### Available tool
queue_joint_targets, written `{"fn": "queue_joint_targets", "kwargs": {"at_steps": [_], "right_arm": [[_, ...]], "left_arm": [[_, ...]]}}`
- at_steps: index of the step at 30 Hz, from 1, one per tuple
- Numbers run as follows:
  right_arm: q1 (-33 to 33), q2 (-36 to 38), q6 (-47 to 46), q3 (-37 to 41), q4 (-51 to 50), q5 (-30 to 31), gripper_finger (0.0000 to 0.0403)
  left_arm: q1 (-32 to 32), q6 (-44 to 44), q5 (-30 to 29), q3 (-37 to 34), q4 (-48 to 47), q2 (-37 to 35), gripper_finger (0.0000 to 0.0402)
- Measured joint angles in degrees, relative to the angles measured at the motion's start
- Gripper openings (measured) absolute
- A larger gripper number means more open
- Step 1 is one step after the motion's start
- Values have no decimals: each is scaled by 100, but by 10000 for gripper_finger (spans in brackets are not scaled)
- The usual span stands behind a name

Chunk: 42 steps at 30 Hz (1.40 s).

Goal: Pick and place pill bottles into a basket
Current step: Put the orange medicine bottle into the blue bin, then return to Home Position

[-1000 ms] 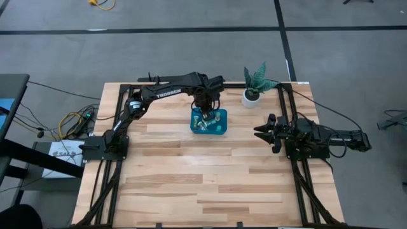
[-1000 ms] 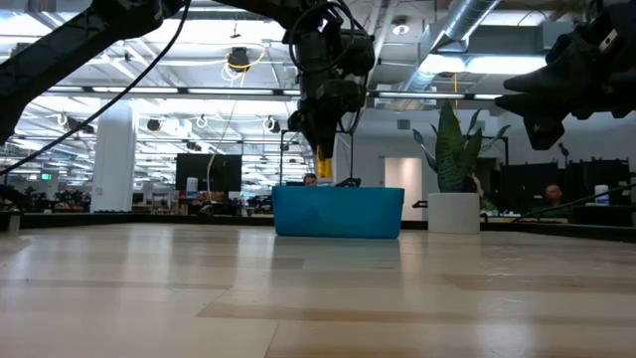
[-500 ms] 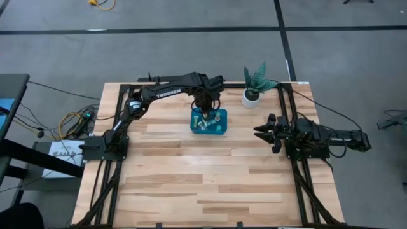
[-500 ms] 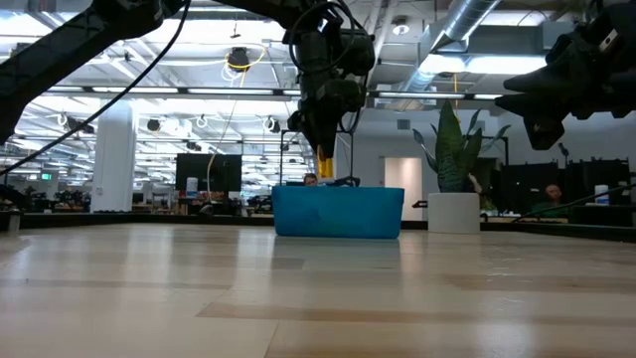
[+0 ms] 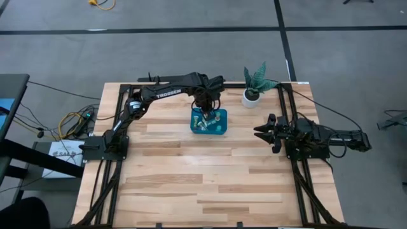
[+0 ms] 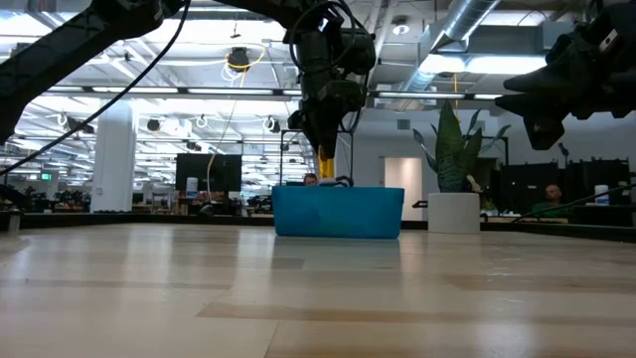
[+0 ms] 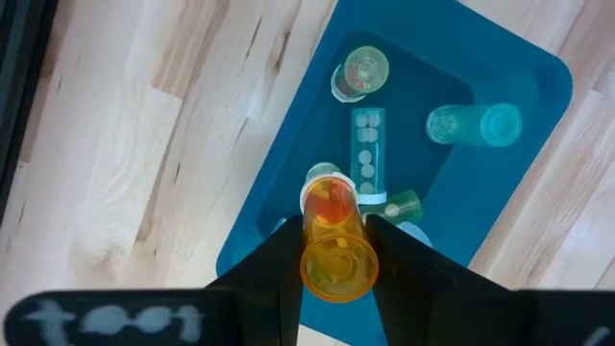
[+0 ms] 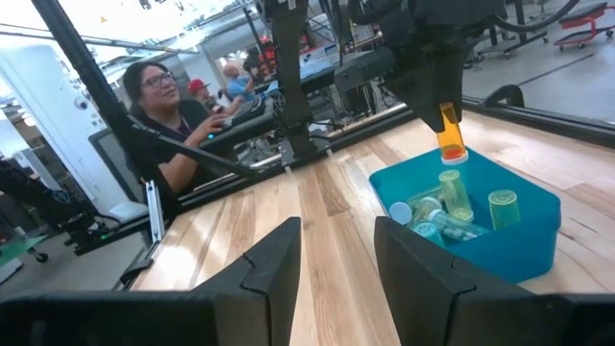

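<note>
The left pincer (image 7: 336,252) hangs directly above the teal-blue basket (image 5: 209,121), its two dark fingers (image 7: 279,264) clamped on an orange pill bottle (image 7: 335,240) that points cap-down toward the basket's interior. In the low view the orange bottle (image 6: 325,163) shows just below the pincer (image 6: 325,149), above the basket's rim (image 6: 338,211) and not yet resting inside. The basket sits on the wooden table (image 5: 191,184) toward the far edge, at roughly 12 o'clock from the table's centre, with a white pot holding a green plant (image 5: 253,89) near it at about 2 o'clock from the basket.

Inside the basket (image 7: 519,82), seen from the left wrist, other pill bottles already lie: a pale green one standing upright (image 7: 360,71), a clear one with white tablets lying on its side (image 7: 367,154), a translucent blue one lying on its side (image 7: 476,124), and a small green one (image 7: 399,205) partly hidden by the orange bottle.

The right pincer (image 5: 259,131) waits at about 3 o'clock from the basket, well apart from it, near the table's right edge, its fingers (image 8: 279,264) spread apart and holding nothing. Beyond the table, the right wrist view shows a seated person (image 8: 178,125) in dark clothing and others farther back.
</note>
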State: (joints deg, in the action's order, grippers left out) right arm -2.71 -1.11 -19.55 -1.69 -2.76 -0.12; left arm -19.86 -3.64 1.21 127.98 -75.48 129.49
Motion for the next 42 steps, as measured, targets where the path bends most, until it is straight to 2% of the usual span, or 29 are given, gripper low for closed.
{"fn": "queue_joint_targets", "kwargs": {"at_steps": [19,42], "right_arm": [[0,-2,0,0,2,-1,129],[0,-2,0,0,2,-2,129]], "left_arm": [[105,97,-12,4,-201,240,90],[112,190,-37,-11,-107,249,193]]}}
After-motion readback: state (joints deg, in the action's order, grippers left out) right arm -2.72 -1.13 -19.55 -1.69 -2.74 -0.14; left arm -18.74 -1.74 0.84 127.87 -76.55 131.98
